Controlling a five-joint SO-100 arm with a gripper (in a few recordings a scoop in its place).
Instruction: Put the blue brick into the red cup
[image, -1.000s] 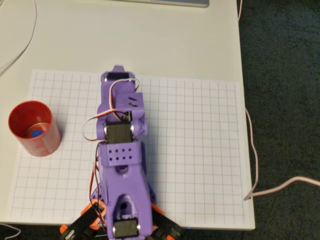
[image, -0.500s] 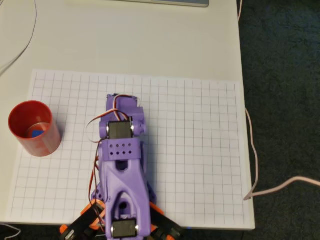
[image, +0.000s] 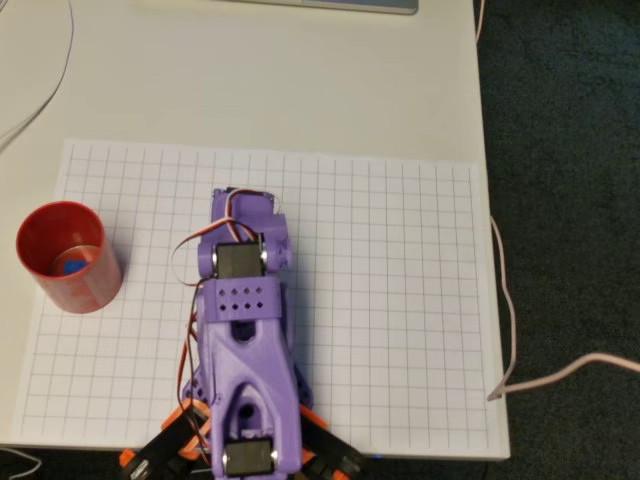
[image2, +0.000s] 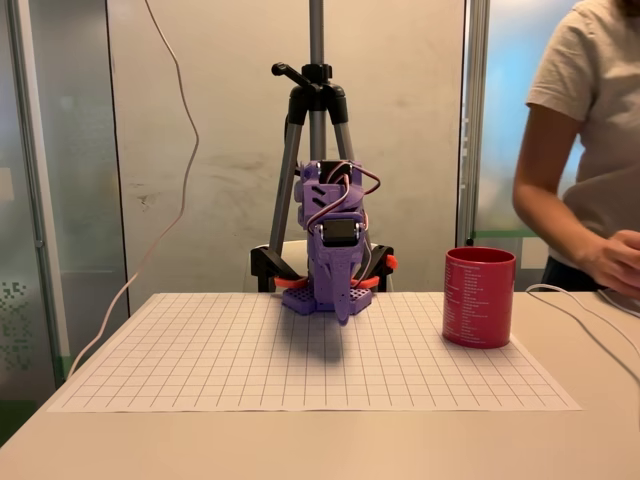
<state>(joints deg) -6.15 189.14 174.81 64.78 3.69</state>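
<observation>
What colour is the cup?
Red; the cup shows best in the fixed view.

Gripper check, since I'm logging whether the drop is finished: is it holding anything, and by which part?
Nothing. The gripper points down, folded back near the base, and the brick lies inside the cup.

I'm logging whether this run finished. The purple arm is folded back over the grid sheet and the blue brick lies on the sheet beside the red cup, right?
Not quite. The blue brick lies inside the red cup, on its bottom, not on the grid sheet beside it; the overhead view shows this. The purple arm is folded back, as you say.
</observation>
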